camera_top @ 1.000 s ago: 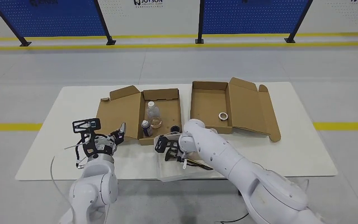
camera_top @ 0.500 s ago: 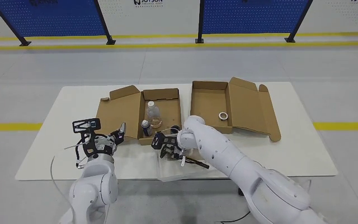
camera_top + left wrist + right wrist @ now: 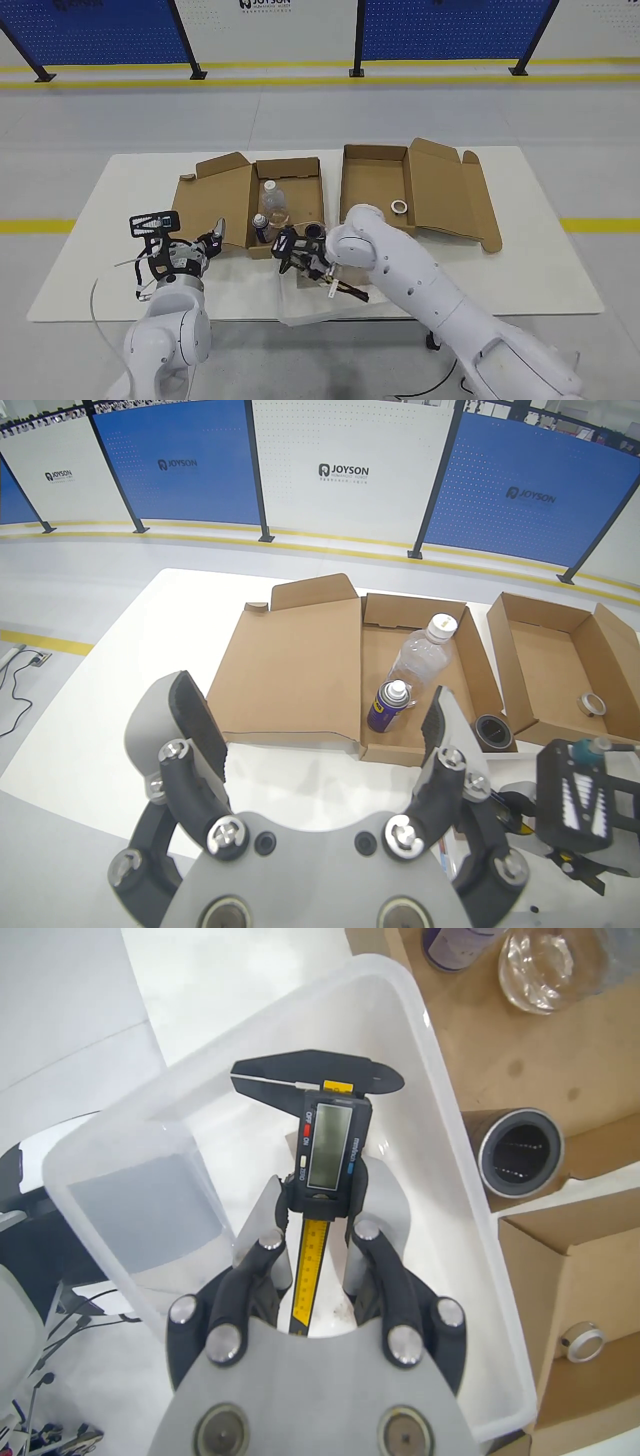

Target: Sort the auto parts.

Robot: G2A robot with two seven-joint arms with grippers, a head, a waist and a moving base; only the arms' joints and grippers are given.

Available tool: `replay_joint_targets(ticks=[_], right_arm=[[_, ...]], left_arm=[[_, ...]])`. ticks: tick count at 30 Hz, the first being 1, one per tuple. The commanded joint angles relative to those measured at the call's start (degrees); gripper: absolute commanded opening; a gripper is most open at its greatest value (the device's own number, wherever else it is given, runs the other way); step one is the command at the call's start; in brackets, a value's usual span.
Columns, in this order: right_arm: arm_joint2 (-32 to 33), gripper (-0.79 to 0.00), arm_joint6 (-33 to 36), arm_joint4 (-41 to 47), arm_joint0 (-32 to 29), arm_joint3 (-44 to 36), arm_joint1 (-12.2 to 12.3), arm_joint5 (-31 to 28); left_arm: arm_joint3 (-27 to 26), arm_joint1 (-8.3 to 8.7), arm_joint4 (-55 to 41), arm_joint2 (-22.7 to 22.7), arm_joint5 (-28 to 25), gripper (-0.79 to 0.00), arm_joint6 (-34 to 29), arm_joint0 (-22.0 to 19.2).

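Sort nearly done: caliper in grip over bin, cylinder already boxed.

Top view: left box (image 3: pixel 288 168) has clear bottle (image 3: pixel 273 203), spray can (image 3: pixel 261 227) & dark cylinder, right box (image 3: pixel 372 152) has a metal ring (image 3: pixel 399 207). The right gripper (image 3: pixel 296 258) has its jaws clamped on the digital caliper (image 3: pixel 342 289) above the clear bin (image 3: pixel 300 305) at the near table (image 3: pixel 120 200) edge, and the left gripper (image 3: pixel 186 230) hangs over bare table beside left box. Left wrist view: jaws wide apart, nothing btwn them; bottle stands upright, can upright just beside it, dark cylinder (image 3: pixel 492 732) in left box at its front right corner. Right wrist view: caliper held at its slider, head over bin; can't tell if it touches bin floor. Judged: 4 items placed, only caliper left.
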Motion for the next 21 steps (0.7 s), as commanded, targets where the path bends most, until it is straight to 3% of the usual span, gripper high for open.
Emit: replay_joint_targets(ticks=[1,10,21], right_arm=[[3.08,-0.785,0.9,-0.73,-2.42,-4.75,1.57,0.35],[15.53,-0.785,0.79,-3.69,-11.64,-18.88,6.44,1.49],[24.7,-0.785,-5.89,-5.57,-18.41,-28.06,9.03,4.39]], left_arm=[[0.0,0.0,0.0,0.0,0.0,0.0,0.0,0.0],[0.0,0.0,0.0,0.0,0.0,0.0,0.0,0.0],[0.0,0.0,0.0,0.0,0.0,0.0,0.0,0.0]])
